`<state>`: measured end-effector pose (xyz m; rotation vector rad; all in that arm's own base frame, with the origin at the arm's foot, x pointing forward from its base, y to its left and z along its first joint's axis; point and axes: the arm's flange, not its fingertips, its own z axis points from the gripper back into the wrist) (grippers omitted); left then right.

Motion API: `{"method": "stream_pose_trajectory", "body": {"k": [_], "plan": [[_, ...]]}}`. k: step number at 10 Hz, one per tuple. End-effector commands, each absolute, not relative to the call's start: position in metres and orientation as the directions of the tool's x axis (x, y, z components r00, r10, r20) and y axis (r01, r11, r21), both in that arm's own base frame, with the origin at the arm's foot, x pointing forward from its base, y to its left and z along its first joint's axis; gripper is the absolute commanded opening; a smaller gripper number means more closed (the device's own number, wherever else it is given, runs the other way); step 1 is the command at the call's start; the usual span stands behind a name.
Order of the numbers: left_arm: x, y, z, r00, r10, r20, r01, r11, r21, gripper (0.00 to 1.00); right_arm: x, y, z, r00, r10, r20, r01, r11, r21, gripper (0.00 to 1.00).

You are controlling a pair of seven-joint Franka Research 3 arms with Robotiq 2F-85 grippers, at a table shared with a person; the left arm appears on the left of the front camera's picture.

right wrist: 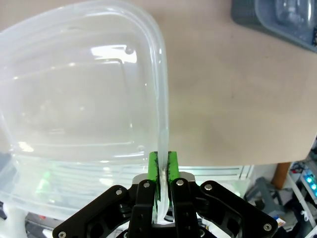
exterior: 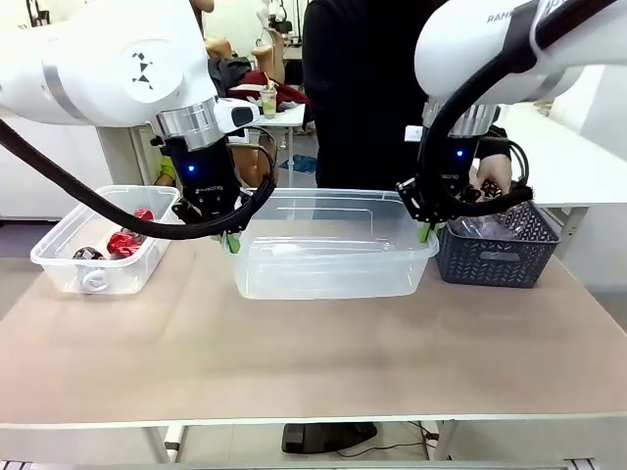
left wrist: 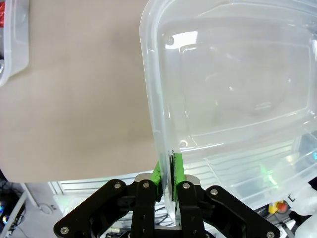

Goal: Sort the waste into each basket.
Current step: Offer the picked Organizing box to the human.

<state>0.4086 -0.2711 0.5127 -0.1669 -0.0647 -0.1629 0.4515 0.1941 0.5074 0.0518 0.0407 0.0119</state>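
1. Clear rectangular plastic tub hangs above mid-table, long axis running arm to arm (cans already sit in the other tub).
2. Left gripper pinches its near end wall.
3. Right gripper clamps the opposite wall.

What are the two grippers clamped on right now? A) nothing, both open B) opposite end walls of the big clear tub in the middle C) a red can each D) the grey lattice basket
B: the left gripper pinches one end wall of the large clear tub between its green pads, and the right gripper pinches the opposite end wall; the lattice basket and the red cans in the small tub go untouched.
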Motion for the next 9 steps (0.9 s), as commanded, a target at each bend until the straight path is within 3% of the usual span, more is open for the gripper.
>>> {"method": "stream_pose_trajectory", "body": {"k": [1,9], "plan": [[0.4041,-0.2697,0.5185,0.981,-0.172,0.086,0.183,0.972,-0.145,0.00,0.4521,0.1930,0.5098,0.999,0.006,-0.035,-0.004,0.998,0.061,0.00],[0.4041,-0.2697,0.5185,0.981,-0.172,0.086,0.183,0.972,-0.145,0.00,0.4521,0.1930,0.5098,0.999,0.006,-0.035,-0.004,0.998,0.061,0.00]]}}
